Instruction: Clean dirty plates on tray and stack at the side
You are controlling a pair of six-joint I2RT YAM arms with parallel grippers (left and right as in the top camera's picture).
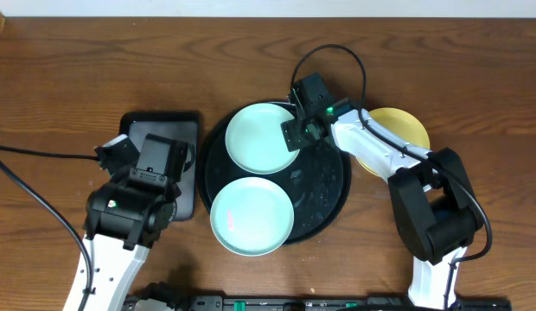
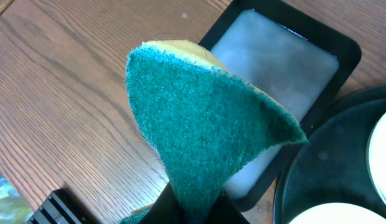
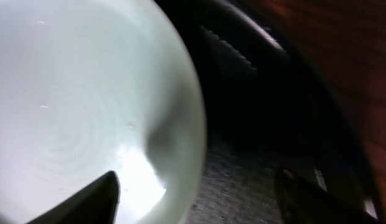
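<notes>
The left gripper [image 2: 192,210] is clamped tight on a sponge [image 2: 205,124], green scouring side facing the wrist camera with a yellow layer showing behind its top edge. It holds the sponge up over the table [image 1: 78,69], just beside the small tray [image 2: 286,62], whose grey inside shows past the sponge's right edge.

To the right lies the tray [image 1: 324,194], round and black. The near plate [image 1: 252,216], mint, lies flat on its front left part, its edge overhanging the rim, with a faint reddish smear left of centre. The far plate [image 1: 261,138], also mint, lies behind it, close to it; whether the two touch cannot be told.

The right gripper [image 1: 294,131] sits at the far plate's right edge, jaws apart and straddling the rim: one of its fingers [image 3: 96,198] is over the plate, the other over the tray.

The yellow plate [image 1: 405,130] lies on the table just right of the tray, partly under the right arm.
</notes>
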